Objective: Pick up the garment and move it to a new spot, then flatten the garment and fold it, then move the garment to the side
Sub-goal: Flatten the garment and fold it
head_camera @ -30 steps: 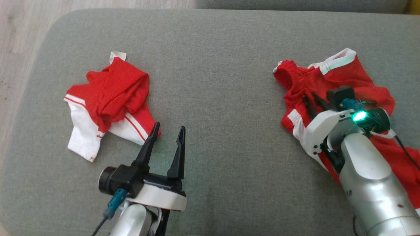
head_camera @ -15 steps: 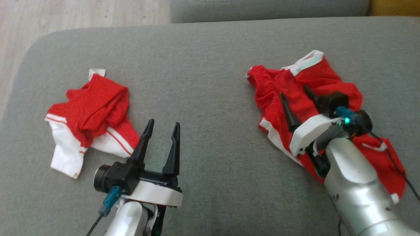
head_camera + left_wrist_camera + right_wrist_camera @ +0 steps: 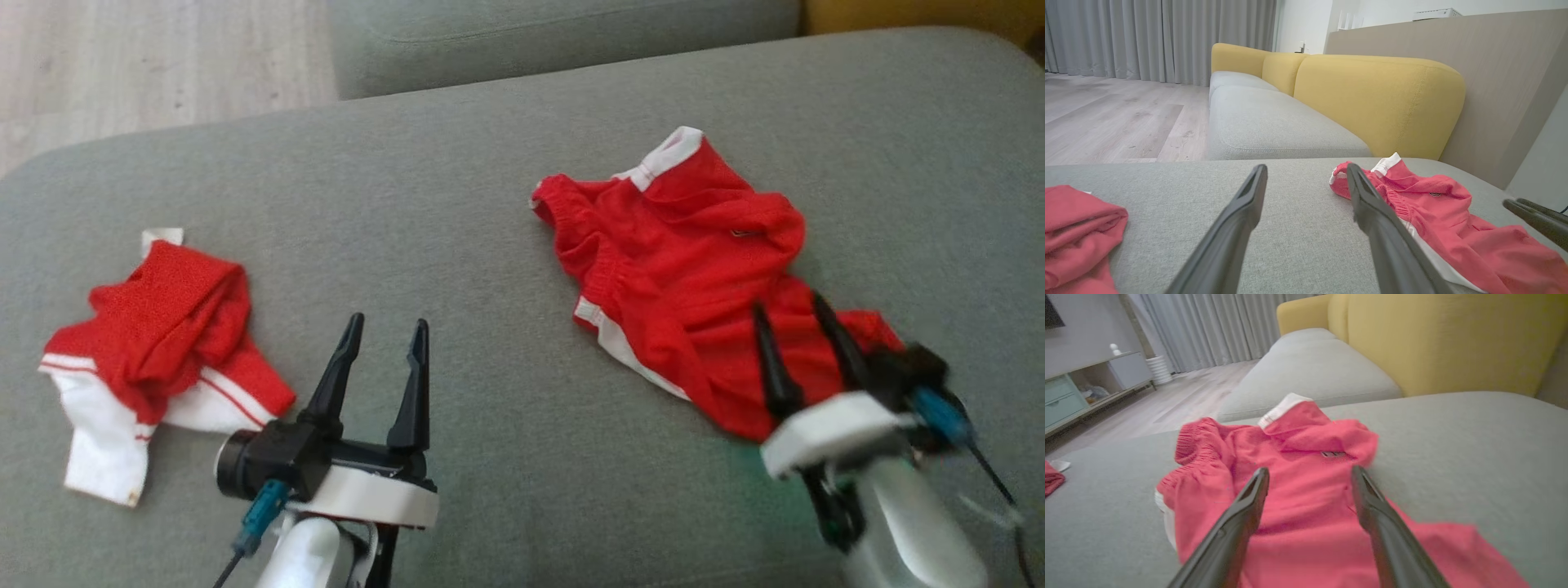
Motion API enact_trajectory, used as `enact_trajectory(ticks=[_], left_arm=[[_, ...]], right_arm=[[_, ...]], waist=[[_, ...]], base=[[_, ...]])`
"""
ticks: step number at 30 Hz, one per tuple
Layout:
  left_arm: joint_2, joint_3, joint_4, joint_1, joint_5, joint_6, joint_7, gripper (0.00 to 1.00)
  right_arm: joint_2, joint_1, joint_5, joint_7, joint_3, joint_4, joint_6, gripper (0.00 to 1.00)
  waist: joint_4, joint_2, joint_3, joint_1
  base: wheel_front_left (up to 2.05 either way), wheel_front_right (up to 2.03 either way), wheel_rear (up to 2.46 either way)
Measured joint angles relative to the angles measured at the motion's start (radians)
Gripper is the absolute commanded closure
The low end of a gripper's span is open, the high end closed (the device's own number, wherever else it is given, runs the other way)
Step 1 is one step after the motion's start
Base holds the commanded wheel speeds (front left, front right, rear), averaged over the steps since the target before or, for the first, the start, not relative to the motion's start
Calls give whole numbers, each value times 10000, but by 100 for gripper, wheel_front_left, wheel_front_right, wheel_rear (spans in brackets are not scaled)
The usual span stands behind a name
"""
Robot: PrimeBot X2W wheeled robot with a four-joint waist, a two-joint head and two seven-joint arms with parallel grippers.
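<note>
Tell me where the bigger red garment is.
Head view, right side: the bigger red garment lies on the grey cushion, the right gripper at its near end.

Grey sofa seat (image 3: 490, 163), yellow backrest (image 3: 1380, 102), wood floor (image 3: 1106, 122), grey curtains (image 3: 1147, 36).

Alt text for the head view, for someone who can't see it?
Two red-and-white garments lie on a grey cushion: a crumpled garment left, a spread garment right. The left gripper, jaws open, sits between them; the right gripper, jaws open, overlaps the spread garment.
</note>
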Motion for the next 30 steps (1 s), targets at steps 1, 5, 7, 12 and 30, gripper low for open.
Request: enact_trajectory(ticks=[1, 5, 7, 12, 30], left_arm=[[0, 54, -4, 0, 19, -2, 0, 0], [-4, 119, 2, -11, 67, -92, 0, 0], [-4, 119, 23, -15, 75, -140, 0, 0], [-2, 100, 224, -126, 376, -355, 0, 0], [660, -2978, 3035, -3151, 355, -1049, 1275, 0]], right_arm=[[21, 345, -94, -15, -280, -265, 0, 0], [73, 1526, -268, -82, -1266, -1080, 0, 0], [109, 1915, -276, -84, -1475, -1279, 0, 0], [265, 2043, -13, -84, -1444, -1879, 0, 0], [265, 1960, 336, -84, -1398, -2426, 0, 0]], waist=[[-81, 0, 8, 0], [-361, 0, 70, 0], [-447, 0, 131, 0], [-638, 0, 332, 1], [-1317, 0, 1356, 2]], base=[[0, 0, 0], [0, 0, 0], [0, 0, 0], [0, 0, 0], [0, 0, 0]])
